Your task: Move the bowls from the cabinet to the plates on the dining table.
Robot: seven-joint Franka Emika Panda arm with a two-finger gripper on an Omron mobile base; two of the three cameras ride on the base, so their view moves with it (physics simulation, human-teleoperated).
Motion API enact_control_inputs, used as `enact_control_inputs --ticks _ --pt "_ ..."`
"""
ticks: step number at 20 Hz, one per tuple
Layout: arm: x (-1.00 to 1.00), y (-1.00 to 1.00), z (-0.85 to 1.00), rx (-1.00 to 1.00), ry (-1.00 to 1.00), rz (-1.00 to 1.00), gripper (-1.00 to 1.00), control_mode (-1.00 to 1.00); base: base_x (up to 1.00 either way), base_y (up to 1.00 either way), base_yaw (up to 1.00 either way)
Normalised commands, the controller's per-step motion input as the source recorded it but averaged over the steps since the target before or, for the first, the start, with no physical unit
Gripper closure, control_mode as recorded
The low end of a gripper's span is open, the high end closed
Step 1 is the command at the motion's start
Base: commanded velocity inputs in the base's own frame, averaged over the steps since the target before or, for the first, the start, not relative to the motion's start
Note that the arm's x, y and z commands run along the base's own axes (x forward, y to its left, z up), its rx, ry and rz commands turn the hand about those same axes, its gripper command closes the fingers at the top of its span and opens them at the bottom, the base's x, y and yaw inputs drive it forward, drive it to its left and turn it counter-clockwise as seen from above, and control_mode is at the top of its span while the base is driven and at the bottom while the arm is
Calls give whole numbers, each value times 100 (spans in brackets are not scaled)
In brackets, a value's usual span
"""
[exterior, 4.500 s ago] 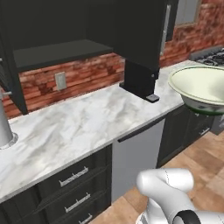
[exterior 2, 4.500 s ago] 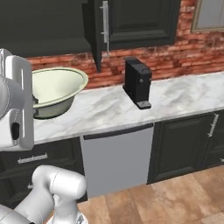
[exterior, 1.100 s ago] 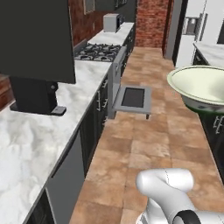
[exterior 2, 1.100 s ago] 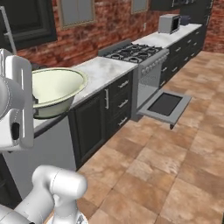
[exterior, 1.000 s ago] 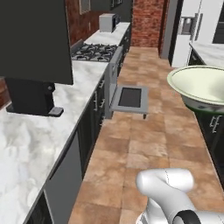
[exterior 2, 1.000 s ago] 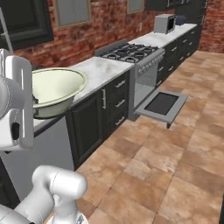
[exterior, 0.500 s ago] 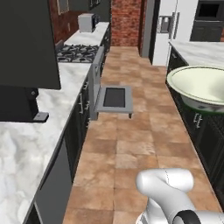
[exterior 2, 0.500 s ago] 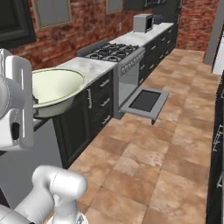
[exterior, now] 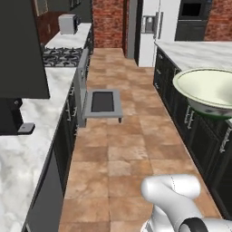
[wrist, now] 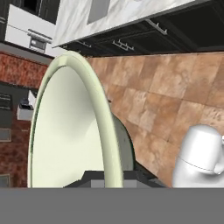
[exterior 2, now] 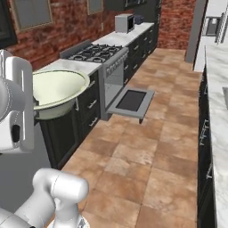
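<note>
My pincer (wrist: 107, 177) is clamped on the rim of the cream-white bowl (exterior: 206, 88), which I hold level at 3 o'clock above the tiled floor (exterior: 122, 149), beside the dining table (exterior: 192, 52).

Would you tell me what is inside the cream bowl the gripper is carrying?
Nothing: the bowl shows a bare cream inside in both base views and the hand view. The gripper is shut on its rim; the rim hides the deepest part of the bowl's floor in the base views.
</note>
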Motion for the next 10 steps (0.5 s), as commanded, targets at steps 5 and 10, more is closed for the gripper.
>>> enact_control_inputs --ticks 5,10 --pt "0 0 0 0 0 0 100 100 0 0 -25" --pt "0 0 0 0 0 0 100 100 0 0 -25"
